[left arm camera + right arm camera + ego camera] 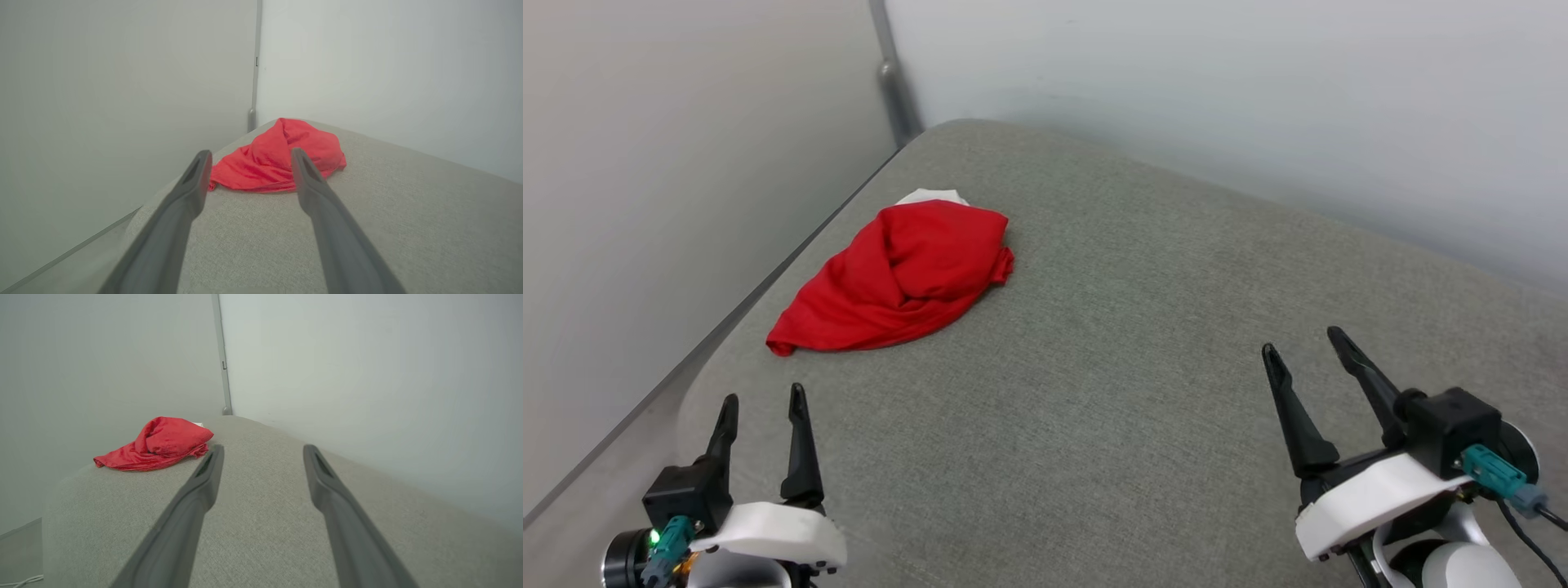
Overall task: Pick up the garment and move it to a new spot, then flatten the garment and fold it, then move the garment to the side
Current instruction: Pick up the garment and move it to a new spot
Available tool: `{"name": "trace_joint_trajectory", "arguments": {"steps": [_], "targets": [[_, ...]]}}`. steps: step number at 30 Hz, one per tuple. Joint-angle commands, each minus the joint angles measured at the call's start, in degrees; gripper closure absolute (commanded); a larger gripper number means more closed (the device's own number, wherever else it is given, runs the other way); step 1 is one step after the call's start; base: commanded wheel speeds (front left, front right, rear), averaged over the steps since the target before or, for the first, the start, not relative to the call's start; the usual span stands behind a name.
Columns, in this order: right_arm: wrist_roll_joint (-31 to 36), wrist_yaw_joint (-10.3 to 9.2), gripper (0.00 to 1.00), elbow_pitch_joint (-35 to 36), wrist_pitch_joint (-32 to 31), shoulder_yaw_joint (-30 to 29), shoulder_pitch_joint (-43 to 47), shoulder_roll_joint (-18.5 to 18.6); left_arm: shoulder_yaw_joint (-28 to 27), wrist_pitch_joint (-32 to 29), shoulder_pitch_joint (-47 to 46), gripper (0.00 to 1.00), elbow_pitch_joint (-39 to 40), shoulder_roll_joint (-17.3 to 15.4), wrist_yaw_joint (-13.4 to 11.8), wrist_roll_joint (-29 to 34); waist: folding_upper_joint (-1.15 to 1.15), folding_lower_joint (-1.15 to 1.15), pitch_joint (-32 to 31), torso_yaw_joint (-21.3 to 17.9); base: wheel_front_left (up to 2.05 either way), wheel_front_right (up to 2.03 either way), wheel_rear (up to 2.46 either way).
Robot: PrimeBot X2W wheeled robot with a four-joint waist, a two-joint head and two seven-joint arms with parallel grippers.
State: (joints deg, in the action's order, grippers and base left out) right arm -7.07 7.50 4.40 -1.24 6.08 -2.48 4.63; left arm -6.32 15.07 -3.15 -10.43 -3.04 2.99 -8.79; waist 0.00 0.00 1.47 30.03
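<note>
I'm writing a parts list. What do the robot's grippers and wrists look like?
The left gripper and right gripper match: two long, tapering black jaws on a black block, over a white wrist shell. Each carries a teal connector; the right one's feeds a black cable. A green light glows by the left one.

The garment (903, 278) is a bright red piece of soft fabric, bunched into a loose heap and not spread flat. It lies on the far left part of the grey woven surface (1143, 392), close to that surface's left edge and a little short of its rounded far corner. The heap is fullest at its far right end, where thick folds wrap over one another. Toward the near left it thins into a flatter, pointed tail with a rolled hem. A small patch of white fabric (931, 197) pokes out at its far edge.
</note>
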Motion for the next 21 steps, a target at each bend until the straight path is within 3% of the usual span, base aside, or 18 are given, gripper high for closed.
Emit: {"name": "trace_joint_trajectory", "arguments": {"steps": [1, 12, 17, 21], "targets": [[0.0, -0.03, 0.0, -0.1, -0.1, 0.2, -1.0, 0.4, -0.4, 0.2, 0.6, 0.0, 0.5, 0.1, -0.2, 0.0, 0.0, 0.0, 0.3, 0.5, 0.0, 0.0, 0.0], [-0.8, -0.02, 0.0, -1.1, -0.2, 1.8, -3.2, 0.9, -0.8, 0.2, -1.0, 0.0, -1.0, 0.1, -0.2, -1.0, 0.0, 0.0, 1.2, 0.6, 0.0, 0.0, 0.0], [-0.4, -0.03, 0.0, 0.3, -1.1, 0.2, -2.7, 1.4, 0.9, 0.2, -6.1, 0.0, -1.8, -1.1, 2.0, -0.2, 0.0, 0.0, 2.8, 0.4, 0.0, 0.0, 0.0], [0.4, -0.02, 0.0, 2.8, -2.8, 0.4, -4.5, 2.5, 0.6, 0.1, -12.5, 0.0, -4.2, -2.7, 2.9, -1.5, 0.0, 0.0, 7.1, -2.7, 0.0, 0.0, 0.0]]}}
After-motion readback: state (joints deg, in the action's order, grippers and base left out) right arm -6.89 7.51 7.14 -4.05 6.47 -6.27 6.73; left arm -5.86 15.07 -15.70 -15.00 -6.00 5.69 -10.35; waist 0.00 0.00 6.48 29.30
